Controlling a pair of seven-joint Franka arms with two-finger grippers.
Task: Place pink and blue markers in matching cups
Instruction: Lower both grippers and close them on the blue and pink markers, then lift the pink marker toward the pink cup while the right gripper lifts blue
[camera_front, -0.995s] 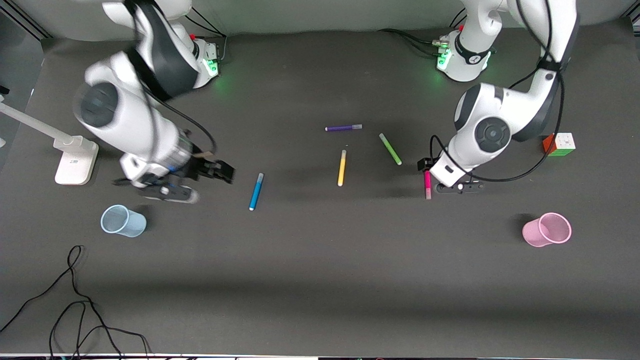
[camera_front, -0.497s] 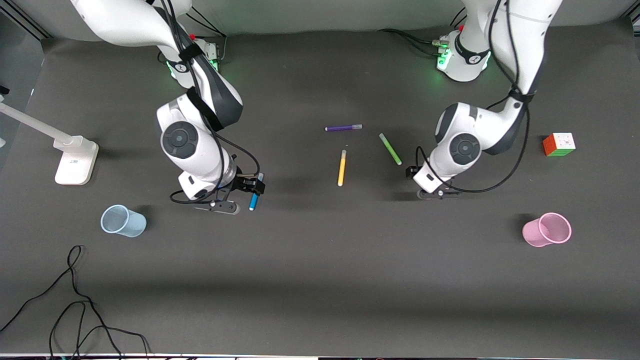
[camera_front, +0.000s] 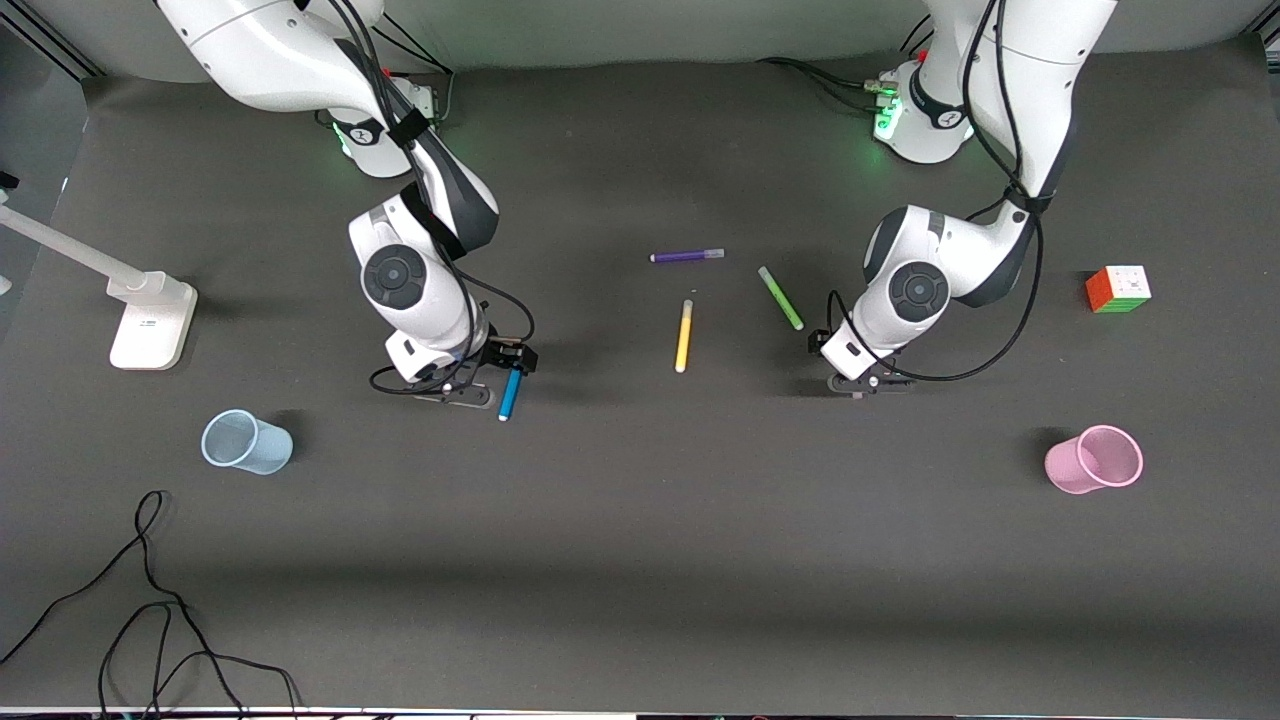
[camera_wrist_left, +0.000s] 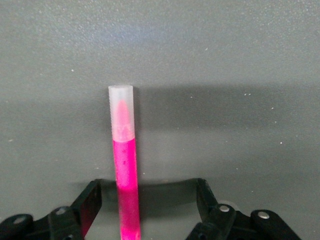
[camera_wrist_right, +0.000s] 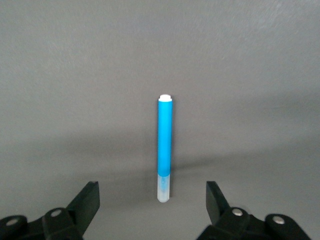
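Five markers are counted on the table: one blue marker, one pink marker, one yellow marker, one green marker and one purple marker. Two cups are seen: one blue cup toward the right arm's end and one pink cup toward the left arm's end, both nearer to the front camera than the markers.

The right gripper is coming down toward the blue marker, still well above the table, and its fingers are spread wide, not touching it. The blue cup lies at about 8 o'clock from this marker in the front view.

The left gripper is lowered over the pink marker, which lies flat on the table; in the front view it is hidden by the arm. The fingers are kept wide on both sides of it. The pink cup is found at about 4 o'clock from this gripper.

One coloured cube and one white stand are also on the table.
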